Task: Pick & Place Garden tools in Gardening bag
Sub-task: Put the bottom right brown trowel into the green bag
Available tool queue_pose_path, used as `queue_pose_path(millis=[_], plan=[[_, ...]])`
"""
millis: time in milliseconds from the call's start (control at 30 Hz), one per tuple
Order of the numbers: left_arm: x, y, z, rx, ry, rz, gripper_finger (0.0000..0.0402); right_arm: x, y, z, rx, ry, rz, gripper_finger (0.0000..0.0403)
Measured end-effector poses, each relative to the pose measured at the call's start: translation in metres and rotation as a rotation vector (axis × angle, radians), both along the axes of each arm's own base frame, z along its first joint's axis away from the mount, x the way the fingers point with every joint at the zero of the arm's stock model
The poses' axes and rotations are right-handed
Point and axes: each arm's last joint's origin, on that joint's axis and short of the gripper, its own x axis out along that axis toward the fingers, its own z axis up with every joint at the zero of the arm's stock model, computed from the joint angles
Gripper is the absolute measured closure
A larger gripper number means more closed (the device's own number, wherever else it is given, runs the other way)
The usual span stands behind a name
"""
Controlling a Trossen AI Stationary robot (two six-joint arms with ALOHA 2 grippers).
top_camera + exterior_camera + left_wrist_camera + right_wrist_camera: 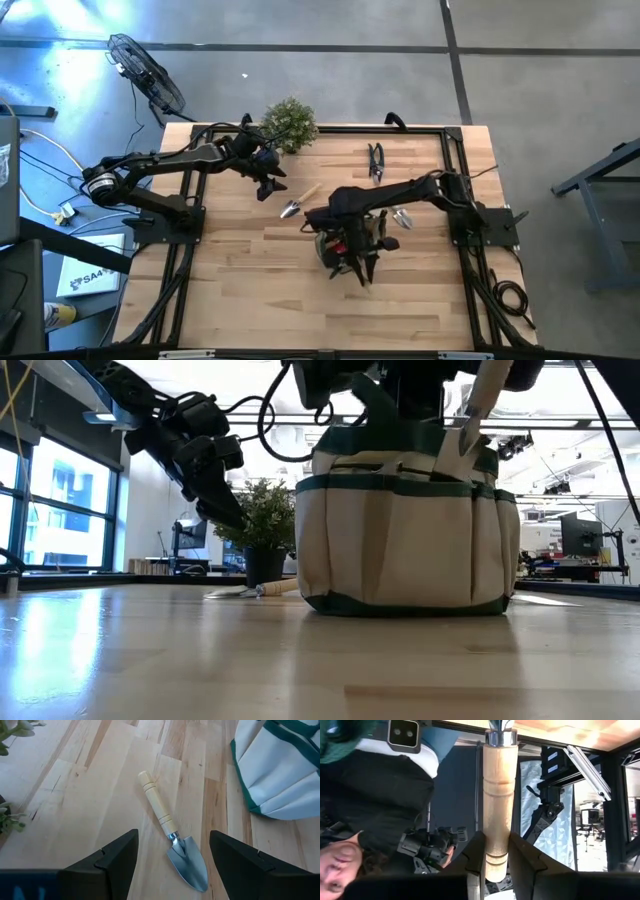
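Right claw (pixel 496 857) on wooden handle (pixel 498 795); elsewhere hidden

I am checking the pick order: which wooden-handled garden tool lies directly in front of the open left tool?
The trowel lying flat on the table beside the gardening bag, between the left tool's spread fingers. The other wooden-handled tool is clamped in the right tool.

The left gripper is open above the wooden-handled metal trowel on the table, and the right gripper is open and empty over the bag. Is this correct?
Not quite. The right gripper is shut on a wooden tool handle, as the right wrist view shows. The left gripper is indeed open above the wooden-handled metal trowel.
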Motion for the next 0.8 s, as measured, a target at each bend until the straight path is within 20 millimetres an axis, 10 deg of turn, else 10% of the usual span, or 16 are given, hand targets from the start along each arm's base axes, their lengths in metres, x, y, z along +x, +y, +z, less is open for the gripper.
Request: queue_pose_path(millis=[800], plan=[[-0.002, -0.001, -0.007, 0.012, -0.006, -0.005, 0.0162, 0.009, -0.013, -0.016, 0.056, 0.03, -0.044, 0.0359]])
